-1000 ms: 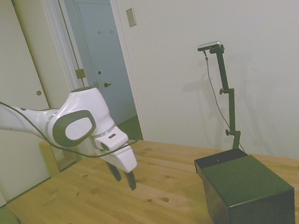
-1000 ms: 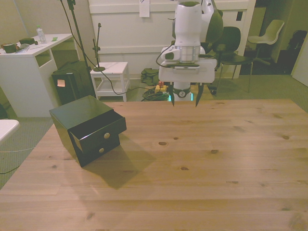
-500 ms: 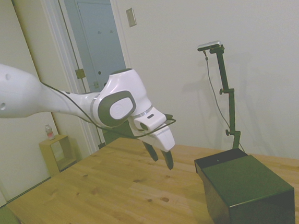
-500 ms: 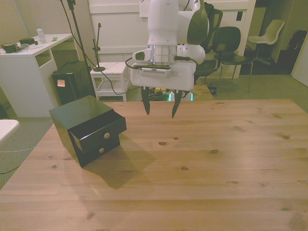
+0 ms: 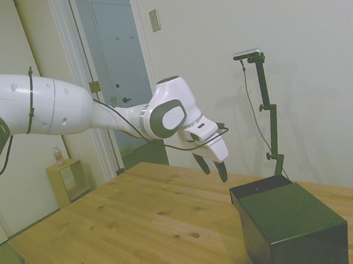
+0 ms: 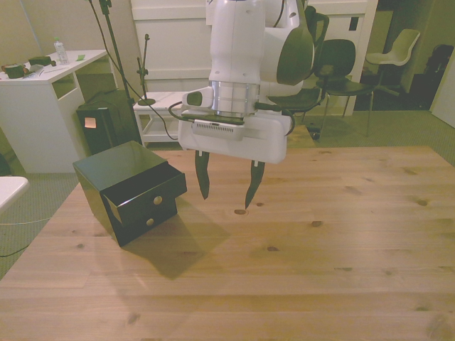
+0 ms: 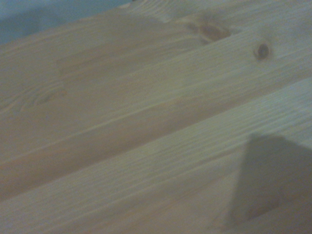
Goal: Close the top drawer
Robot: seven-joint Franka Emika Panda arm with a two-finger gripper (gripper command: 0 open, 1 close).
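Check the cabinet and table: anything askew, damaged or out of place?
Only the top drawer: it juts out of the cabinet while the drawer below sits nearly flush. The cabinet also stands at an angle to the table edges. No spill or damage shows. The gripper hangs open above the wood, touching nothing.

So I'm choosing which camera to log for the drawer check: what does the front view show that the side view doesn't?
Only the front view shows the top drawer's face with its round knob, sticking out past the lower drawer on the front view's left. Both views show the drawer's open rim jutting from the cabinet toward the gripper. Both show the gripper open, empty, above the wooden table and apart from the cabinet.
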